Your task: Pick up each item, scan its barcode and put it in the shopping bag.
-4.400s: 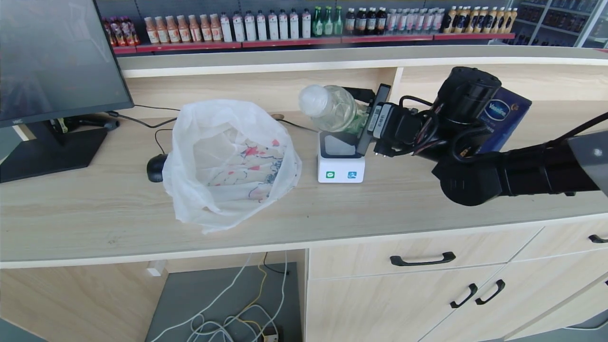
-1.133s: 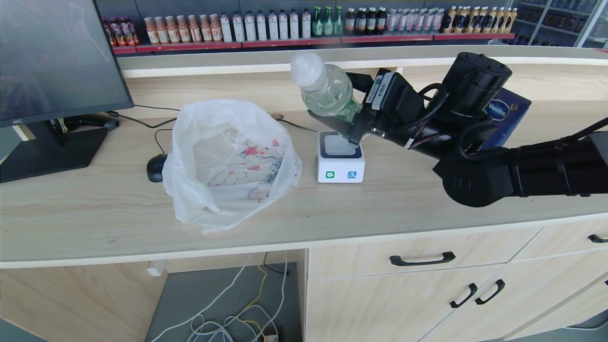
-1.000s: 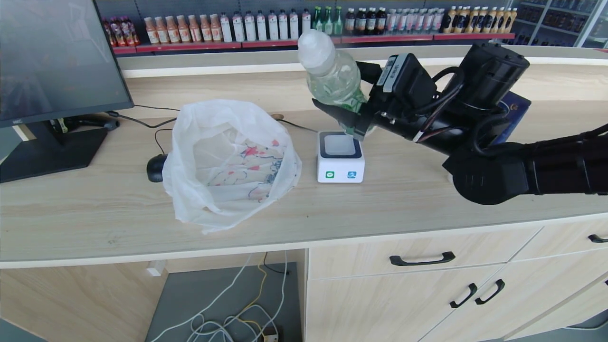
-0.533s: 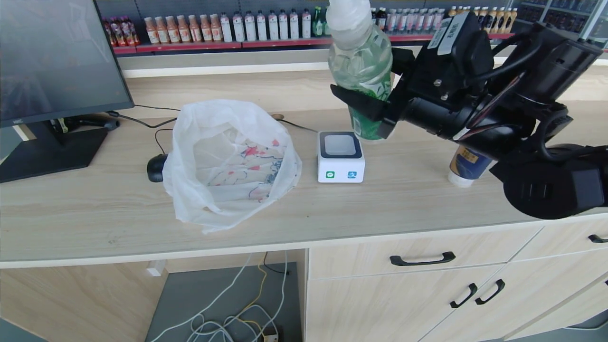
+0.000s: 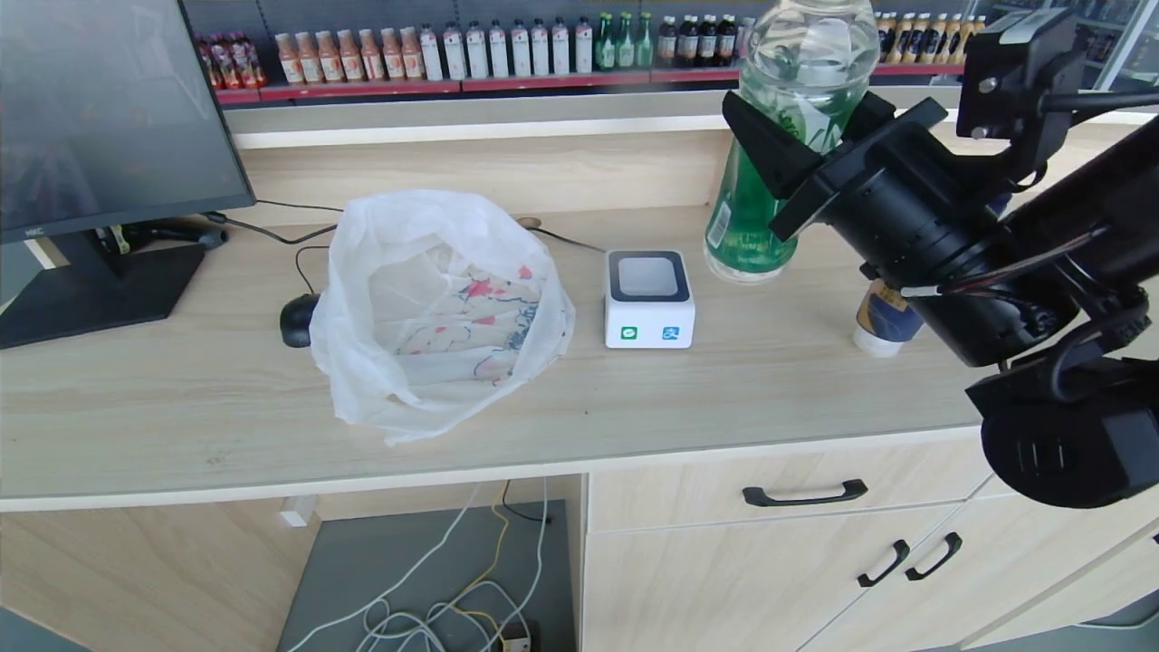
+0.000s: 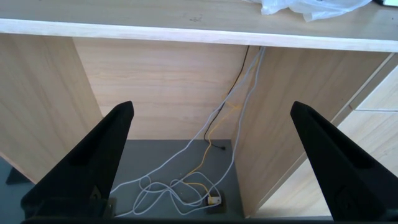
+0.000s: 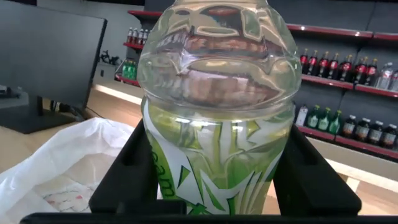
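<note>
You have a pale wood counter (image 5: 181,407) across the middle of the frame, with shelves of drinks (image 5: 507,45) along the top edge and a monitor (image 5: 100,109) at upper left. The white shopping bag (image 5: 435,308) sits open left of centre, with the scanner (image 5: 649,299) just right of it. At upper right, your right gripper (image 5: 819,118) clamps 1 clear bottle (image 5: 779,136) with a green label. Its long axis runs near vertical, base down, top leaning slightly right. Your left gripper (image 6: 211,109) hangs spread wide just off the counter's front edge.
</note>
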### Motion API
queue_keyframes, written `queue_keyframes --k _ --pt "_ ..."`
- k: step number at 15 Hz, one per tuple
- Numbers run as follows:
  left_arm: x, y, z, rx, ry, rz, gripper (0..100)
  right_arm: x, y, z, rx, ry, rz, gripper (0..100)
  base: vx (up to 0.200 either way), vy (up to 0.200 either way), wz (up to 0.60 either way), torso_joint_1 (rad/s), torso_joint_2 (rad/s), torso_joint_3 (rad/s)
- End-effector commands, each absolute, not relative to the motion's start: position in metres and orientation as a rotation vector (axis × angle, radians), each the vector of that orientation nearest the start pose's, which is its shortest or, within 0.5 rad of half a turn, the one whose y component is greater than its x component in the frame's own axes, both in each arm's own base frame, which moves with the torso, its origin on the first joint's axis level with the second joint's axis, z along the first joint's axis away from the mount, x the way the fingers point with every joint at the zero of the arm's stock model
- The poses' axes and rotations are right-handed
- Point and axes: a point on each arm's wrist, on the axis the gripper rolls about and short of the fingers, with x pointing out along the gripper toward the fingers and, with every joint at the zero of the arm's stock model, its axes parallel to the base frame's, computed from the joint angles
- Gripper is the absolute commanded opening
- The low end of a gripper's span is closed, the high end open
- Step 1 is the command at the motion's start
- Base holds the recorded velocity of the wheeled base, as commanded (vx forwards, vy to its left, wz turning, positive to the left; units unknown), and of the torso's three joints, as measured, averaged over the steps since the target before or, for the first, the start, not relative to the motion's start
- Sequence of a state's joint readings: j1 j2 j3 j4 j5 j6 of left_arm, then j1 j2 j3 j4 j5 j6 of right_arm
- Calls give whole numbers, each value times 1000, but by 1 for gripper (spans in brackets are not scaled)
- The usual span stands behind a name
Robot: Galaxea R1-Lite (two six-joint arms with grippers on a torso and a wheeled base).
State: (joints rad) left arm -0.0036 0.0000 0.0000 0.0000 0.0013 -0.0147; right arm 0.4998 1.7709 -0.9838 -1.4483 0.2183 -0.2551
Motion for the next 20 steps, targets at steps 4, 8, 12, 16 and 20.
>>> queue_keyframes --k 4,8,12,16,20 --pt "-23 0 75 -17 0 -2 100 276 141 271 -69 -719 541 0 0 0 0 0 0 0" --pt "-23 0 75 -15 0 -2 100 280 134 273 23 -711 416 0 0 0 0 0 0 0" --pt "-23 0 76 -17 2 -2 100 276 132 260 15 -658 426 0 0 0 0 0 0 0" --pt "-23 0 76 -17 2 -2 100 277 130 260 17 -657 413 0 0 0 0 0 0 0" --pt "-23 0 76 -20 2 0 100 281 127 256 26 -640 407 0 0 200 0 -1 2 0"
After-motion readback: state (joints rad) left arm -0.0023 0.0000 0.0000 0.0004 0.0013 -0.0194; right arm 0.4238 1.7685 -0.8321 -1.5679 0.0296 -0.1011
